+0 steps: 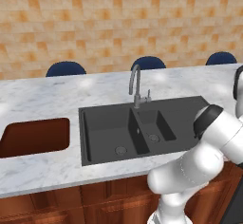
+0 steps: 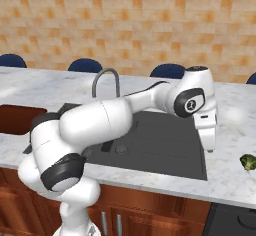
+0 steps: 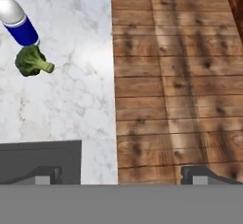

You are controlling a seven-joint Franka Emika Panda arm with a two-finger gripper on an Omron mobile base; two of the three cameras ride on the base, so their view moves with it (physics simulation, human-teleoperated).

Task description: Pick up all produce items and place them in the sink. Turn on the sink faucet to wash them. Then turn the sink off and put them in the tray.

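The one produce item I see, a small green broccoli floret (image 3: 32, 61) with a pale stem, lies on the marble counter to the right of the sink (image 2: 170, 147); it also shows at the right edge as the broccoli (image 2: 247, 162). My gripper (image 2: 209, 147) hangs above the sink's right rim, pointing down, a short way left of the floret. It is open, its fingertips (image 3: 45, 175) wide apart with nothing between them. The gooseneck faucet (image 1: 136, 85) stands behind the dark double-basin sink (image 1: 109, 128). The reddish-brown tray (image 1: 33, 136) is set in the counter to the sink's left.
A white bottle with a blue band (image 3: 16, 21) stands right beside the broccoli. The counter's front edge runs close by, with wooden floor (image 3: 175, 76) below it. Dark blue chair backs (image 1: 65, 69) line the counter's far side. My own arm (image 2: 100, 122) stretches over the sink.
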